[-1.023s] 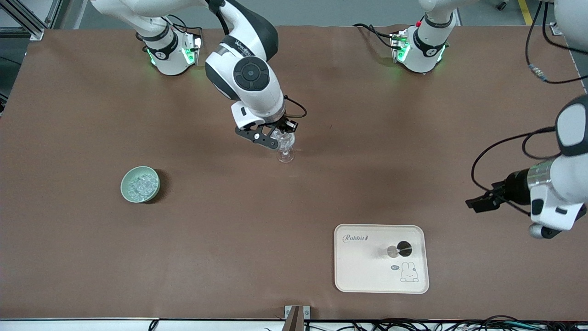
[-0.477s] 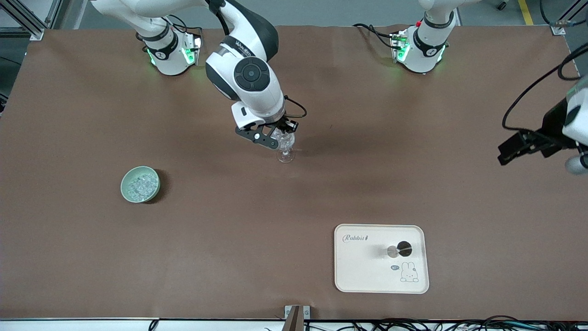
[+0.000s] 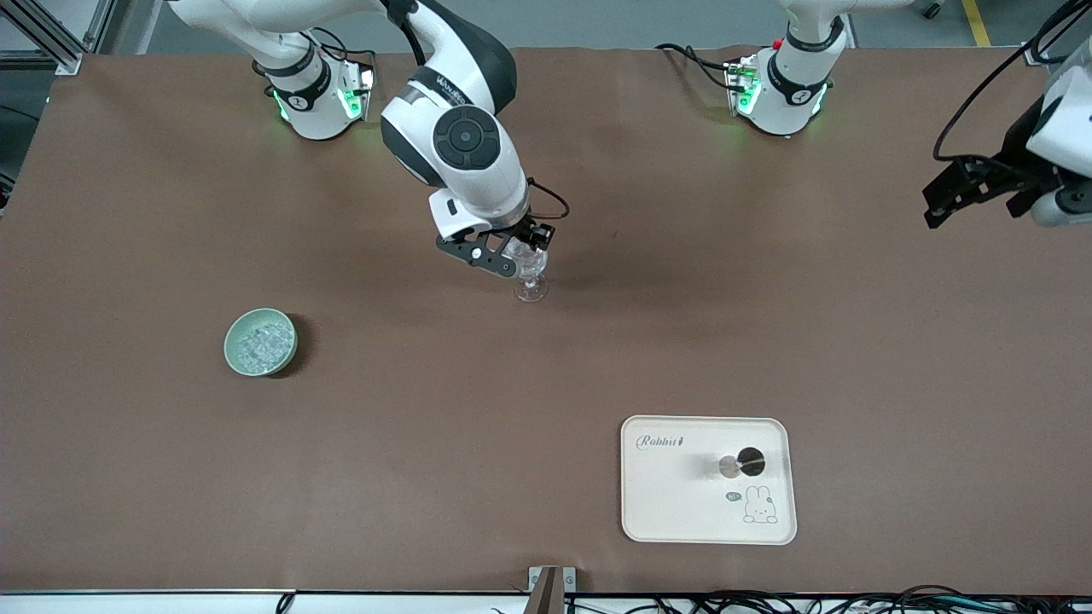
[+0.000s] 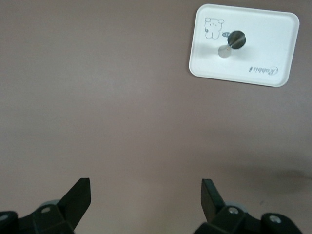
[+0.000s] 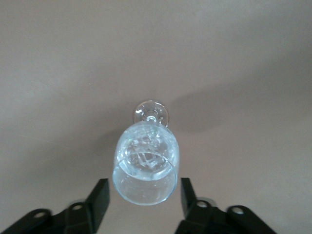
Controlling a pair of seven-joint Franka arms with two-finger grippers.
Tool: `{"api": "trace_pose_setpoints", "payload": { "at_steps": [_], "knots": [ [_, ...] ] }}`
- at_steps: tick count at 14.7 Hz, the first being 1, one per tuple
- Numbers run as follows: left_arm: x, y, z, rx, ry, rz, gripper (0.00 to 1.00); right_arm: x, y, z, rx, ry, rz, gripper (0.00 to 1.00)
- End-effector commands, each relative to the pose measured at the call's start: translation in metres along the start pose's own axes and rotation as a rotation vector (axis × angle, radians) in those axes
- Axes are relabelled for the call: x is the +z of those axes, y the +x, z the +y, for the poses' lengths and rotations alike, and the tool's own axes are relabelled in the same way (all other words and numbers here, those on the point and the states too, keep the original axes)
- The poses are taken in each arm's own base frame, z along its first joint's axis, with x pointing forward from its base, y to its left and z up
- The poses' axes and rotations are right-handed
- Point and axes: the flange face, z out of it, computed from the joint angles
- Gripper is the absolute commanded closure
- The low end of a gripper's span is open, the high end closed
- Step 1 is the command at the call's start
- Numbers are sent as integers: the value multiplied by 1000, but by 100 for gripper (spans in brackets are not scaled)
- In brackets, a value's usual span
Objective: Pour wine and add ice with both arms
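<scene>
1. R gripper sits low over the table's mid area, on the R arm, which comes from the base at the R arm's end. Its fingers flank the bowl of a clear stemmed glass; in the R wrist view there's a thin gap each side, so jaws are apart and not clamped on it.
2. Glass stands upright on the brown table, foot directly below the R gripper. Wrist view shows clear glittery stuff inside the bowl of the glass; can't tell exactly what.
3. Pale green bowl w/ the ice sits well apart from the R gripper, toward the R arm's end of the table & nearer the front cam than the glass. Ice = pile of small whitish chunks filling the bowl.
4. L gripper is up in the air over the table edge at the L arm's end, well apart from everything else. Fingers spread wide, nothing between them. L arm is still moving.
5. White tray w/ a rabbit drawing & "Rabbit" lettering lies near the front cam edge, well apart from both grippers, more toward the L arm's end. L wrist view looks down on it from a distance.
6. On the tray: a small round dark item touching or just beside a smaller greyish one; too small to say what they are.
</scene>
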Motion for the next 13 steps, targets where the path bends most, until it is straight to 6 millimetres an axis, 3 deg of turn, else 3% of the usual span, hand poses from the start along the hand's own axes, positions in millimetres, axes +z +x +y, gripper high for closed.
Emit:
{"api": "trace_pose_setpoints", "payload": {
  "at_steps": [1,5,8,13],
  "knots": [
    [-6,-32,-4,17,-16,23,0,-49,13,10,15,17,79,0],
    [3,-27,-4,16,-37,0,0,-154,47,69,45,28,277,0],
    [10,-21,-2,10,-64,-12,0,-223,108,152,-34,-40,338,0],
    [12,-19,0,24,-84,-12,0,-283,167,286,-135,-91,266,0]
  ]
}}
